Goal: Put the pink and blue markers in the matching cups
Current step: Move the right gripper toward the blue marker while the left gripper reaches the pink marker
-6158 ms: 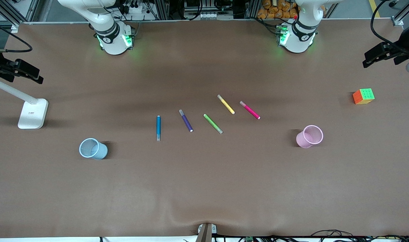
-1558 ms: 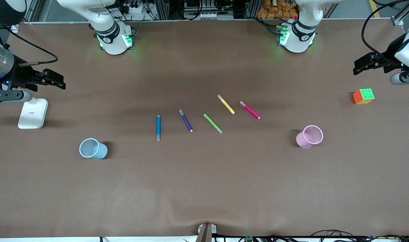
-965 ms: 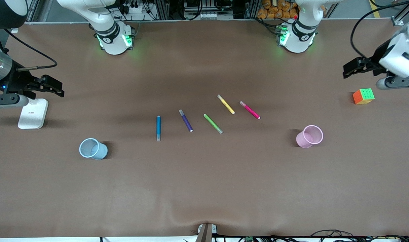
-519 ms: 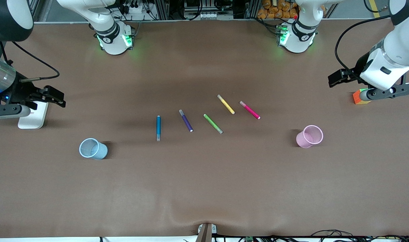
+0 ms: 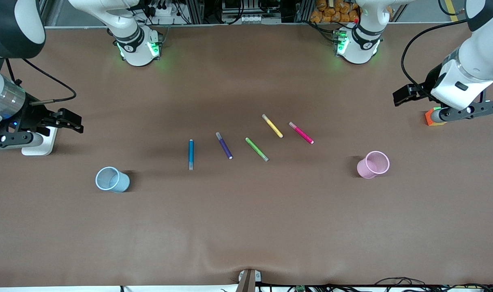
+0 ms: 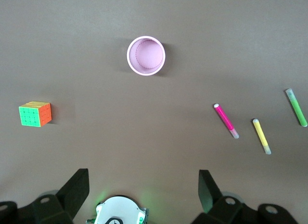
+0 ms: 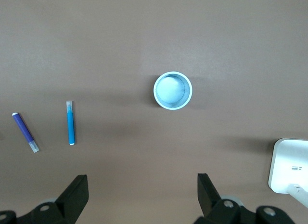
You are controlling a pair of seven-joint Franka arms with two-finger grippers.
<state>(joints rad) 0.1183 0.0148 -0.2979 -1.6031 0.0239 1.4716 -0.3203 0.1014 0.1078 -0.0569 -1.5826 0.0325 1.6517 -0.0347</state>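
Step in hand: we judge this the approach; nothing is gripped and both markers lie flat on the table (image 5: pixel 246 227).
Pink marker (image 5: pixel 301 132): at the left arm's end of the row of pens, about 10 o'clock of the pink cup (image 5: pixel 373 164) in the front view, well apart from it.
Blue marker (image 5: pixel 191 154): at the right arm's end of the row, about 2 o'clock of the blue cup (image 5: pixel 112 179), well apart.
Both cups: upright and empty, as the wrist views look straight down into them.
Left gripper (image 6: pixel 143 185): we hold it high over the table's end by the colour cube (image 6: pixel 34 113), fingers spread wide, touching nothing.
Right gripper (image 7: pixel 143 190): we hold it high over its own end, beside the white stand (image 5: pixel 37 140), fingers wide apart, empty.
Next move: we would bring each gripper over its own marker, turn the fingers across the barrel and come down at mid-length.
Not ours: the purple pen (image 5: pixel 224 145), green pen (image 5: pixel 257 149) and yellow pen (image 5: pixel 272 125) lie between the two markers.
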